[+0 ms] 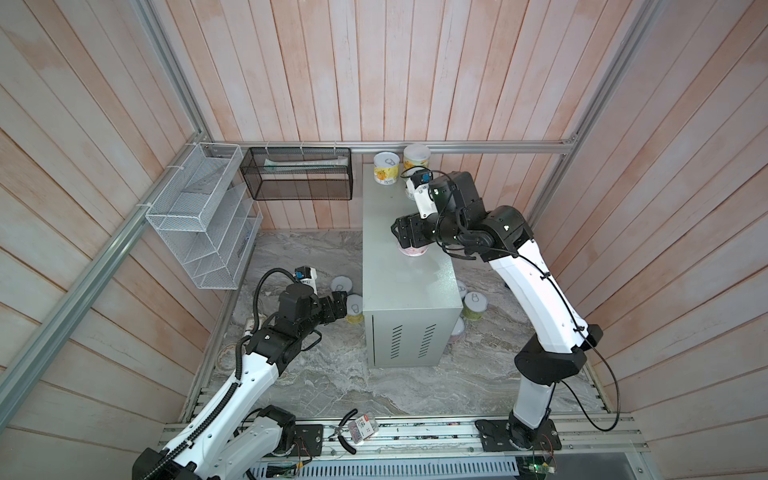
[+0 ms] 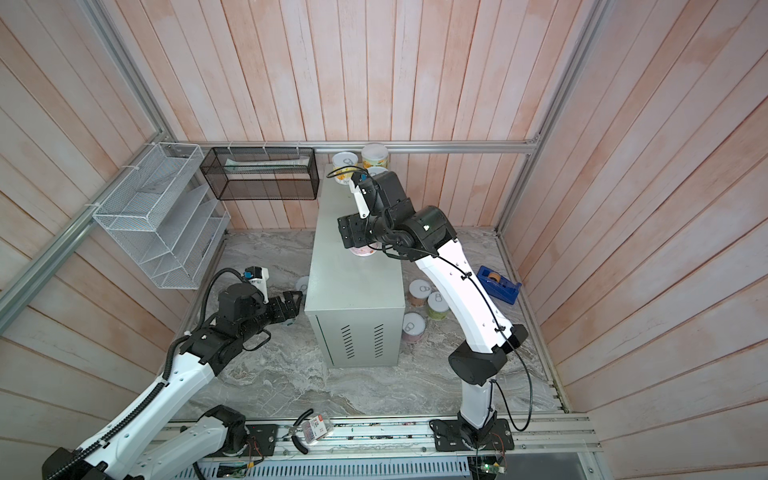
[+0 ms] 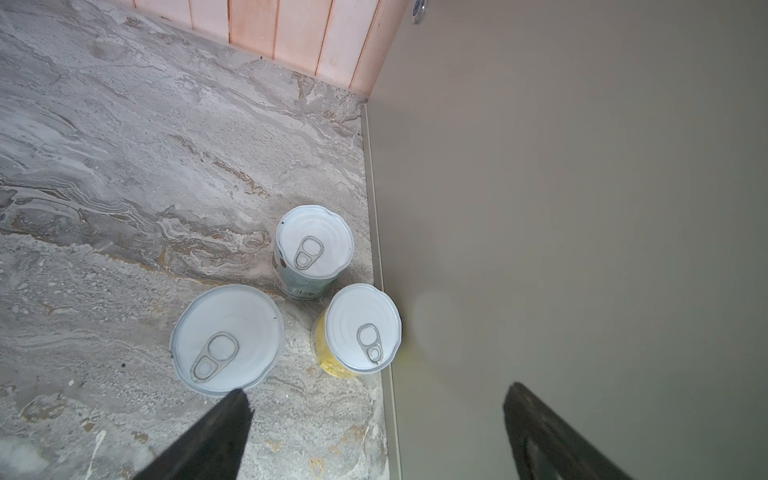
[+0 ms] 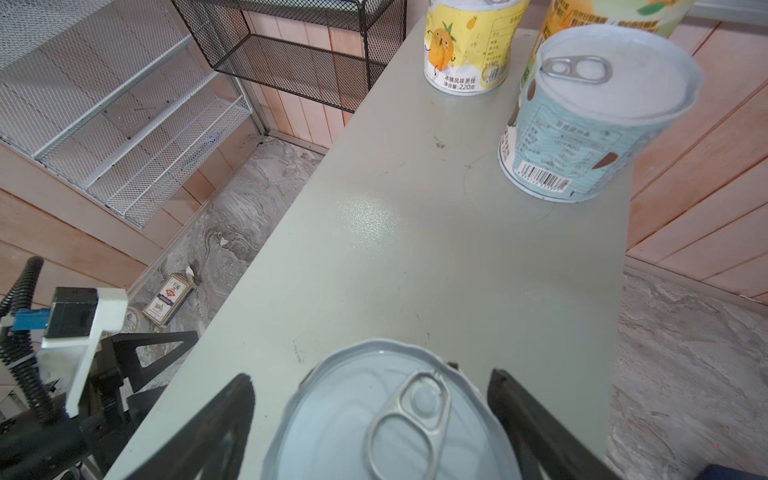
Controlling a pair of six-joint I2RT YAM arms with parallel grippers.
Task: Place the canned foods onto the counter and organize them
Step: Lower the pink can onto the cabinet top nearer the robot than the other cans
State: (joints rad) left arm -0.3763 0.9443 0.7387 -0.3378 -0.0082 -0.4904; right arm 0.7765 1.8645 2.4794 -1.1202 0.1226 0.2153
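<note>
Short pink-labelled tin with a silver pull-tab lid [image 1: 413, 250] stands upright about mid-top of the pale grey-green metal cabinet, the counter [image 1: 407, 286]. Right gripper [image 4: 370, 376] straddles it, jaws spread. Bare counter shows between one finger and the lid; the other finger sits just beside the rim.

Risk, my read: if the gripper pulls away slanted, that near finger hooks the rim and drags or tips the tin. Straight up should clear.

Second risk is placement. The tin is well apart from the group at the 12 o'clock end: yellow pineapple-label tin [image 4: 465, 45], pale-blue barcode tin [image 4: 582, 120], taller yellow-green tin [image 1: 417, 160]. Left mid-top it breaks any row and eats room for the rest.

Left gripper [image 3: 376, 390] is low at the counter's 9 o'clock side, jaws wide, holding nothing. Three tins are bunched on the grey marble-patterned floor [image 3: 124, 166]:
- pale-blue-label tin [image 3: 313, 249]
- yellow-label tin [image 3: 359, 328], just beside or touching the cabinet wall, can't tell
- hidden-label tin [image 3: 226, 338]

A finger likely won't fit between the yellow one and the wall, and a grab could shove the neighbours. More tins sit at the 3 o'clock side, e.g. a green-label tin [image 2: 438, 305].

Looks: the pink tin's lid rim is wavy and dented in spots, tab flat. The label is only a pink sliver in both top views, wording unreadable.
</note>
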